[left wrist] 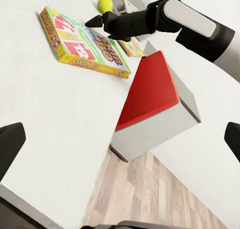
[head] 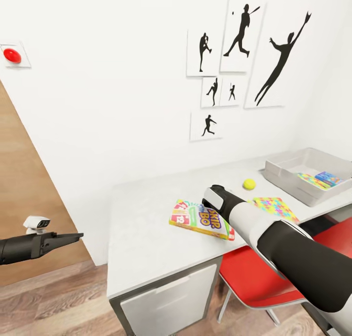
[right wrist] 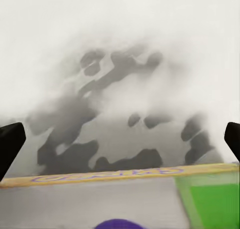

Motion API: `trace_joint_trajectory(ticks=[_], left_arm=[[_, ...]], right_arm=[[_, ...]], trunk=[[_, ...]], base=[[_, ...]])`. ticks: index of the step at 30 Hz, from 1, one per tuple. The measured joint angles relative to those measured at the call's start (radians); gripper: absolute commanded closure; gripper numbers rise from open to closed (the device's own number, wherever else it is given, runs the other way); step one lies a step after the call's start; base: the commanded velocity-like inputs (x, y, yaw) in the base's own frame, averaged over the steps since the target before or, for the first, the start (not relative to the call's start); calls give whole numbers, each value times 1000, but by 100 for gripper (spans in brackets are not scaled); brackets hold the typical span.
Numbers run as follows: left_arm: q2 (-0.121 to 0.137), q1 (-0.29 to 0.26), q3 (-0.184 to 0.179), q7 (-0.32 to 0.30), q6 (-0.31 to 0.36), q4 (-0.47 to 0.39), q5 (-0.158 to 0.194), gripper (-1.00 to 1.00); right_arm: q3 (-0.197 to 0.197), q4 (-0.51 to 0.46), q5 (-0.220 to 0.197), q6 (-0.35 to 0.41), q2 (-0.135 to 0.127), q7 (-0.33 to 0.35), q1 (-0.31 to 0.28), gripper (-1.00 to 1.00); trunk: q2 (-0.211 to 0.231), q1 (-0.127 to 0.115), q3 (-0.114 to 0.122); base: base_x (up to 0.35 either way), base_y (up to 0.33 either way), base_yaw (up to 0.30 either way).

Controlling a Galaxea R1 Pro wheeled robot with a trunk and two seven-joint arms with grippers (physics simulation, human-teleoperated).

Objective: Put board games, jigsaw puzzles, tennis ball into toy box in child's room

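SKIP-BO box (head: 201,219): lay flat on the table (head: 146,238), near its front edge, with one corner reaching toward the red chair (head: 254,277); it also showed in the left wrist view (left wrist: 82,44).
Right gripper (left wrist: 95,23): hung just over the SKIP-BO box with its fingers spread apart, holding nothing. In the head view the forearm hid the fingertips.
Right wrist view: a yellow edge of the box (right wrist: 120,175) and a green panel crossed a blurred picture, and two dark fingertips (right wrist: 10,144) stood at the picture's sides.
Tennis ball (head: 249,184): sat on the table, between the SKIP-BO box and the toy box (head: 293,172), touching neither.
Puzzle (head: 275,208): lay flat on the table, just beside the right forearm.
Toy box: stood at the table's far end by the wall; a second puzzle (head: 310,180) and a blue box (head: 328,178) lay inside it.
Left gripper (head: 73,236): hovered off the table's near end, over the wood floor (head: 58,302), spread and empty.
Wall: silhouette prints (head: 239,57) hung above the table.
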Motion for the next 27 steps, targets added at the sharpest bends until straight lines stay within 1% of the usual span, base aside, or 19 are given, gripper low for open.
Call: trace_joint_trajectory(ticks=[17,27], left_arm=[[0,0,0,0,0,0,0,-100],[0,0,-1,0,0,0,0,-100]], right_arm=[[1,0,-1,0,0,0,0,-100],[0,0,-1,0,-1,0,0,-100]], trunk=[[0,0,0],[0,0,0]], base=[[-55,71,0],[-60,42,0]])
